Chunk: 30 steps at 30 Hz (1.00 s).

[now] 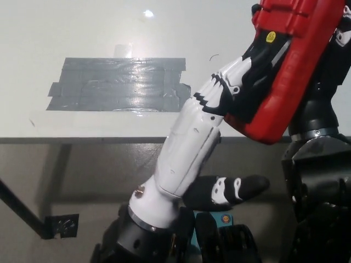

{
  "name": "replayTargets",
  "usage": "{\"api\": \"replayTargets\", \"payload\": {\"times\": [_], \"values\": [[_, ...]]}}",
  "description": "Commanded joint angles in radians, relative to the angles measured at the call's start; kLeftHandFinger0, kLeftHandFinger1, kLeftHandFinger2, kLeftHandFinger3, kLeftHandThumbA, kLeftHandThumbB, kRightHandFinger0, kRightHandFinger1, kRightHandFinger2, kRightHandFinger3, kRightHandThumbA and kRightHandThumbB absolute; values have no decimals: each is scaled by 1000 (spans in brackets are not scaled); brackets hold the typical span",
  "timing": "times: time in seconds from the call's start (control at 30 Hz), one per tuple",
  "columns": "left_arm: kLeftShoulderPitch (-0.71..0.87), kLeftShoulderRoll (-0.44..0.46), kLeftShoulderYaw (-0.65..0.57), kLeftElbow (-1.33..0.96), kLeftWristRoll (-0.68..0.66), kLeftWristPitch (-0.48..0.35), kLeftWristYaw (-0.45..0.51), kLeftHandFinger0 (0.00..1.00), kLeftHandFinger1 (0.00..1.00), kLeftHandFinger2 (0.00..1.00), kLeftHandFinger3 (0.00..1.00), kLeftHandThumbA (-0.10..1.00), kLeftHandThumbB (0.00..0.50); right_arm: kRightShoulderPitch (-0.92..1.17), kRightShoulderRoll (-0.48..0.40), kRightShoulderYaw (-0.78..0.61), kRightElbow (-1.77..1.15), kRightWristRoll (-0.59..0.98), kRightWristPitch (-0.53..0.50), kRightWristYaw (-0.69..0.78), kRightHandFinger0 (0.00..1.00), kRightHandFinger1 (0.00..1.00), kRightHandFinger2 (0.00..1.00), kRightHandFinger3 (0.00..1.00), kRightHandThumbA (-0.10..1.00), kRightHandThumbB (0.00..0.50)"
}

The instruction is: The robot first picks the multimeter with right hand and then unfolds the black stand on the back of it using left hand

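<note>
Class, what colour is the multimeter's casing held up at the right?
Red, with a black stand on its back; the multimeter shows best in the head view.

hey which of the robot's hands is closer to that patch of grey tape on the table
Left. The white left hand reaches up just past the grey tape patch's right end, fingers on the red multimeter. The black right hand holds the multimeter farther right.

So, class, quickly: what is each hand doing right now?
Left hand: open, fingers pressed on the back of the multimeter.
Right hand: shut on the multimeter.
</note>
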Motion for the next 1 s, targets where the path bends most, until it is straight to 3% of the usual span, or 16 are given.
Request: {"api": "replayTargets", "payload": {"times": [0.0,0.1,0.4,0.6,0.77,0.87,0.97], "values": [[36,-37,-39,52,55,-83,62,1000,1000,1000,1000,1000,389,-116,73,-3,-73,19,-94,-64,0,441,787,1000,-100,63],[49,-47,-55,88,75,-126,89,1000,1000,1000,1000,1000,390,-142,92,-7,-75,24,-114,-95,0,438,739,1000,-100,42],[44,-40,-70,99,110,-135,111,1000,1000,1000,1000,1000,402,-165,84,5,-67,-36,-135,-128,0,402,669,1000,-100,33],[-35,-20,-11,68,142,-145,120,1000,1000,1000,1000,1000,403,-172,61,-11,-59,-16,-152,-140,0,424,728,1000,-100,21],[-117,26,73,9,96,-149,110,1000,1000,1000,1000,1000,387,-164,-17,-32,-6,0,-125,-117,0,436,746,1000,-100,10],[-172,74,127,-52,35,-113,71,1000,1000,1000,1000,1000,380,-156,-98,-32,51,-22,-84,-78,0,394,691,1000,-100,32],[-217,123,189,-135,-39,-54,43,1000,1000,1000,1000,1000,362,-157,-197,-18,135,-152,-90,-23,0,390,746,983,-100,23]]}}
